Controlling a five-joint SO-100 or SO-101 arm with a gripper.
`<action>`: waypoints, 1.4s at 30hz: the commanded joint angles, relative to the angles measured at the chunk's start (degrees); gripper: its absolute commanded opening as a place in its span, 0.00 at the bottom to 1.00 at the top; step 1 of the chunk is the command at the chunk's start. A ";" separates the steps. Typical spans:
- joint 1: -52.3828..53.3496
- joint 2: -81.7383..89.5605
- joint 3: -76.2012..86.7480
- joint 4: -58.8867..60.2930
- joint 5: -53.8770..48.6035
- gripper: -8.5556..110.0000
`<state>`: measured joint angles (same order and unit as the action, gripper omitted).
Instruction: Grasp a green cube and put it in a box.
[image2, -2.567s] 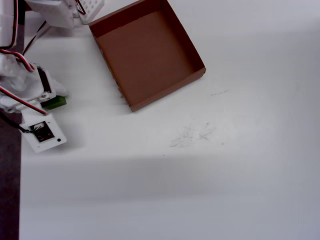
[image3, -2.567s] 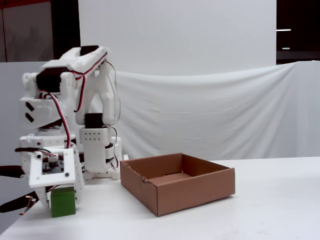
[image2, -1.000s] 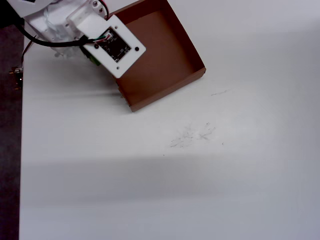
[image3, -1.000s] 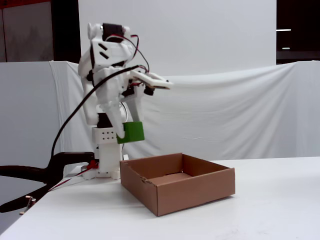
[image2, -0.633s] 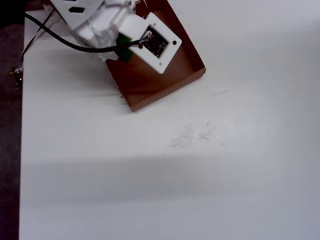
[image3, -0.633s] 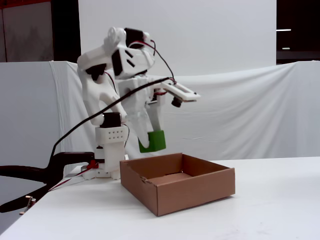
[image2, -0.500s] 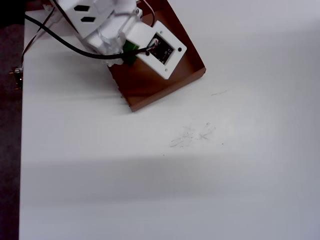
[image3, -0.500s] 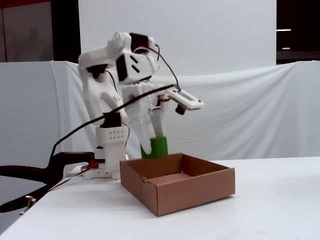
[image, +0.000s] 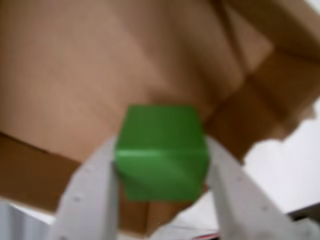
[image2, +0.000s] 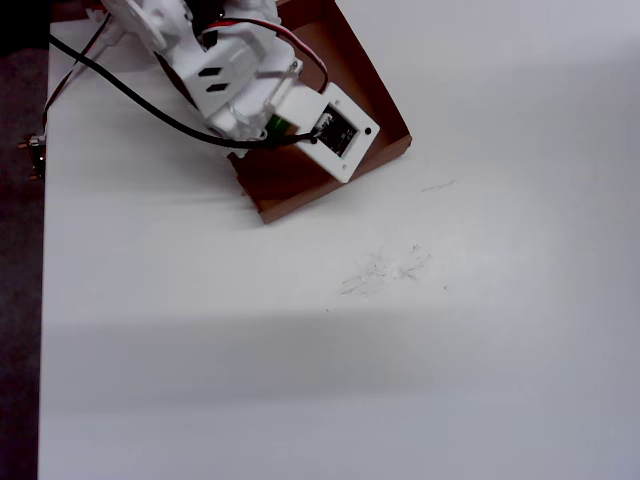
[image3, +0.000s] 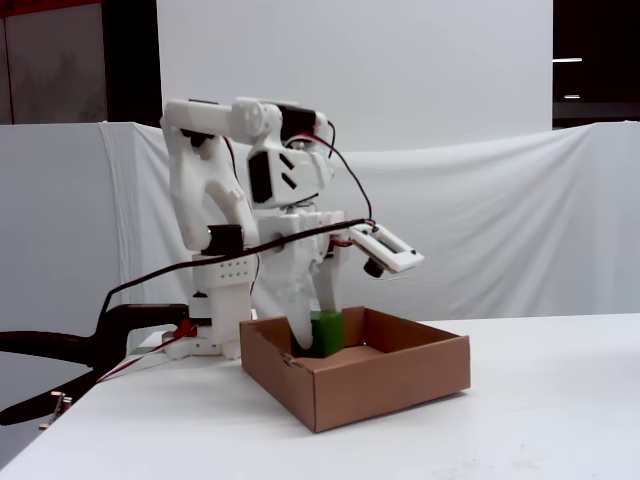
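The green cube (image: 161, 150) fills the middle of the wrist view, pinched between my two white fingers (image: 100, 185), so my gripper (image: 161, 156) is shut on it. Below it lies the brown floor of the box (image: 75, 75). In the fixed view the green cube (image3: 327, 333) hangs inside the box (image3: 390, 385), its lower edge showing above the near wall, but I cannot tell whether it touches the floor. From overhead, my arm covers most of the box (image2: 300, 190), and only a sliver of the green cube (image2: 272, 125) shows.
A black cable (image3: 170, 275) loops from the arm down to a black clamp (image3: 60, 345) at the table's left edge. Faint scuff marks (image2: 385, 270) lie on the white table (image2: 350, 380) in front of the box. A white cloth (image3: 500, 230) hangs behind.
My arm has swung farther over the box and come down. The cube has dropped from just above the rim to inside the walls, still held.
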<state>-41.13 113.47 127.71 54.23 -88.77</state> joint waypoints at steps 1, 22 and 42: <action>-0.44 -0.09 -0.26 -1.58 0.53 0.18; -2.99 -3.43 5.36 -8.88 2.81 0.18; -5.36 -3.69 7.65 -9.76 4.48 0.18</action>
<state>-46.14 109.51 135.53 45.00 -84.46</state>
